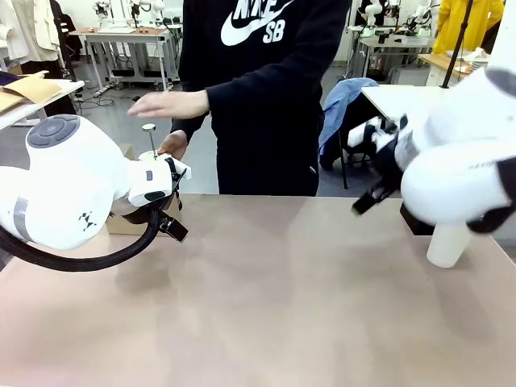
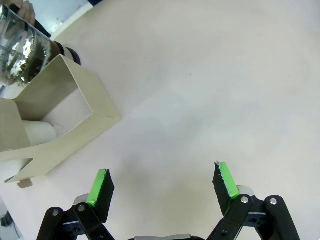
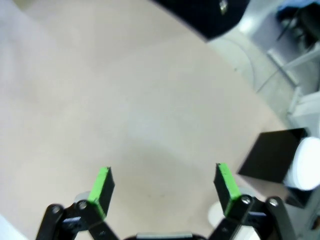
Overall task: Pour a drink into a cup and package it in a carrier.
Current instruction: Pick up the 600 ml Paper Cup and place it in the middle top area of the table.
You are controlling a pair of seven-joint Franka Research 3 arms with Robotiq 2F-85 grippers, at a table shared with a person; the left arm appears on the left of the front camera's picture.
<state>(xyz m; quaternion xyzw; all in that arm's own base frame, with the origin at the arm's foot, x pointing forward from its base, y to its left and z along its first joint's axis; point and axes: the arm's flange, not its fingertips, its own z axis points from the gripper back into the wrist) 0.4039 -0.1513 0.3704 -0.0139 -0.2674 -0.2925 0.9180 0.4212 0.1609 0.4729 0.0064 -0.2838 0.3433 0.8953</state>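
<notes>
Glass carafe of drink just beside carrier; likely heavy, slick, fragile; best taken by its handle | left gripper near carrier, jaws spread | right gripper well apart from carrier, jaws spread

Bright light is falling evenly.
The carafe is glinting; soft shadows are lying on the table; the right wrist view is blurring.

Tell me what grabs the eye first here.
A person in black stands at the far side, one hand held out. Near the left arm, a glass carafe of dark drink sits by the cardboard carrier, which holds a white cup. The left gripper and right gripper hang open over bare table.
</notes>
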